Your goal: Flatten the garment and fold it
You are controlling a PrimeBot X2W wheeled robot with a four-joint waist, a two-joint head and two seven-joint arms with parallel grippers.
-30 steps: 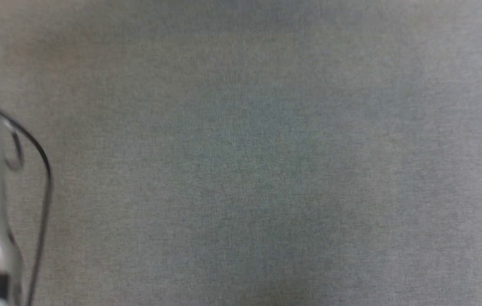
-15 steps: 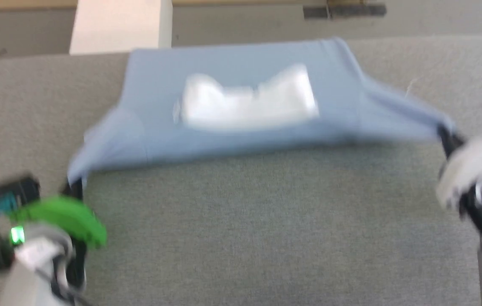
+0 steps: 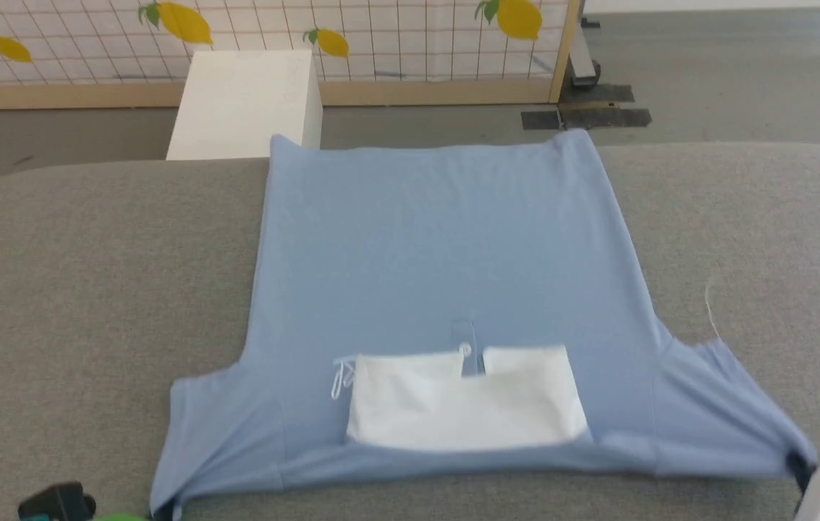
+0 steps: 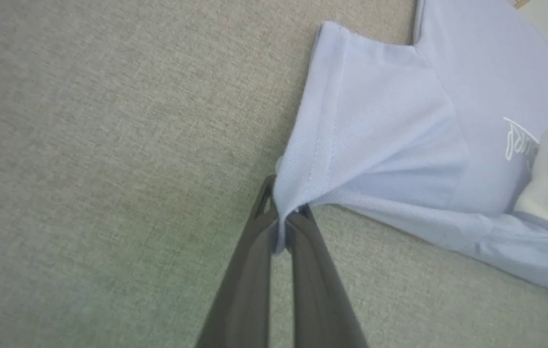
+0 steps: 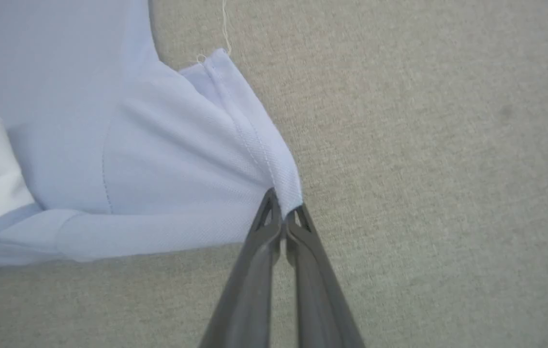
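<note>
The garment (image 3: 446, 246), a light blue short-sleeved T-shirt, lies spread out on the grey padded table (image 3: 91, 246), hem at the far edge, collar near me. A white collar (image 3: 464, 401) shows at the neck opening. My left gripper (image 4: 283, 212) is shut on the corner of the garment's left sleeve (image 4: 351, 121). My right gripper (image 5: 283, 210) is shut on the hem corner of the right sleeve (image 5: 191, 145). In the head view both sleeve corners (image 3: 779, 441) are pulled outward toward the bottom corners.
A white box (image 3: 243, 105) stands on the floor behind the table's far edge. Behind it runs a tiled panel with lemon pictures (image 3: 352, 29) in a wooden frame. A loose white thread (image 3: 710, 307) lies on the table right of the garment.
The head camera has swung up, so the whole picture shifted. The garment, already spread between the grippers half a second ago, now lies stretched out over the table, its near edge still held up.
</note>
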